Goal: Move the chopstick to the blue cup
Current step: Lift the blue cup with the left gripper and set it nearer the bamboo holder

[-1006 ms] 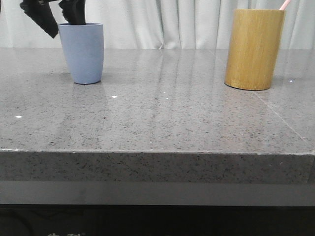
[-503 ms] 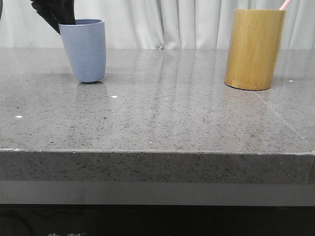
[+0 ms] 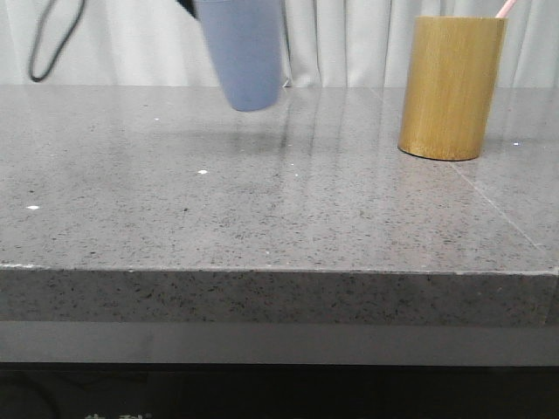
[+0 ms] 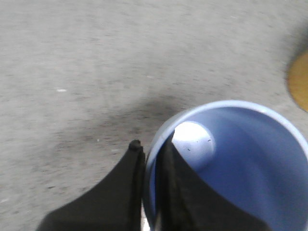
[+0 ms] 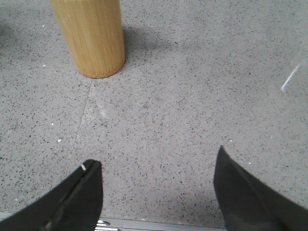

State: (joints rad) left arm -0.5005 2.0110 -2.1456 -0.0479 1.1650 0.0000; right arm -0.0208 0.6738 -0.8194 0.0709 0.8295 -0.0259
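The blue cup (image 3: 242,54), a matte, light blue-grey tumbler tapering toward a rounded base, was seen in the front view lifted clear of the table (image 3: 262,209), slightly tilted, its rim cut off by the upper edge of the picture. A soft shadow lay on the stone beneath it. In the left wrist view the cup's round mouth and smooth interior were looked into, with a pale circular floor at the bottom. The left gripper (image 4: 150,159) was clamped on the cup's wall, one black finger pressed on the outside and the other inside the rim.

The table was a polished, speckled grey stone slab with a thick squared front edge, and faint reflections were carried on its surface. A tan bamboo holder (image 3: 452,87), a tall straight cylinder with fine vertical grain, stood upright at the right side, well apart from the cup. The pale pink tip of the chopstick (image 3: 505,8) was seen poking up from the holder's top, leaning right; the rest of the stick was hidden inside.

In the right wrist view the right gripper (image 5: 159,187) was held spread wide, its two dark wedge-shaped fingers apart over bare stone, nothing between them, the holder standing ahead of it. White pleated curtains (image 3: 349,44) hung behind the table
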